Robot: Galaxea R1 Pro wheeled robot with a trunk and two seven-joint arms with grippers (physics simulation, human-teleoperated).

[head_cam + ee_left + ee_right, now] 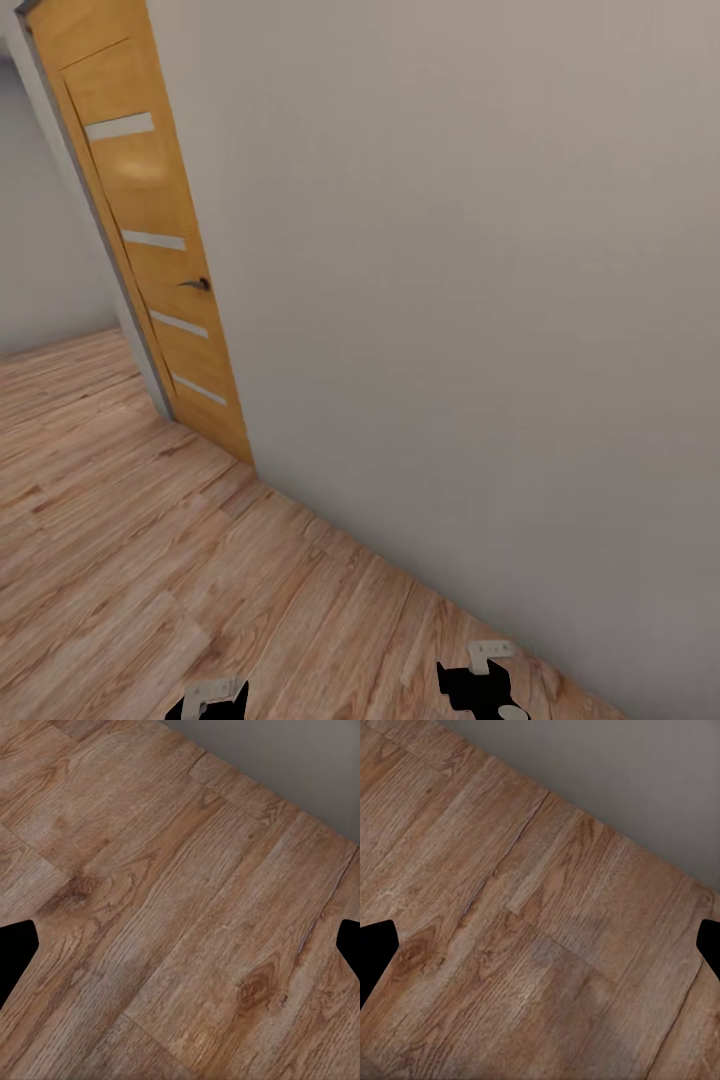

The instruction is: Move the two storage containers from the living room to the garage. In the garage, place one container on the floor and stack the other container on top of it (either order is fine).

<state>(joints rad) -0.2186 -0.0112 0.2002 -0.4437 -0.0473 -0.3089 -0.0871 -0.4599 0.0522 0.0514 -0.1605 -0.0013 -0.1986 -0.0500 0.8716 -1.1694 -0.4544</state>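
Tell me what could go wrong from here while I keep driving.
1. The grey wall stands close ahead on the right; the right claw could scrape it.
2. The wooden door stands open at an angle; turning through could clip it.
3. Both claws, including the left claw, are open and empty over wood floor.

Legible text, labels, brands, numbers, signs: none. Wooden door: four pale inset strips and a dark handle, unmarked. Grey wall: blank. Plank floor: wood grain, no markings.
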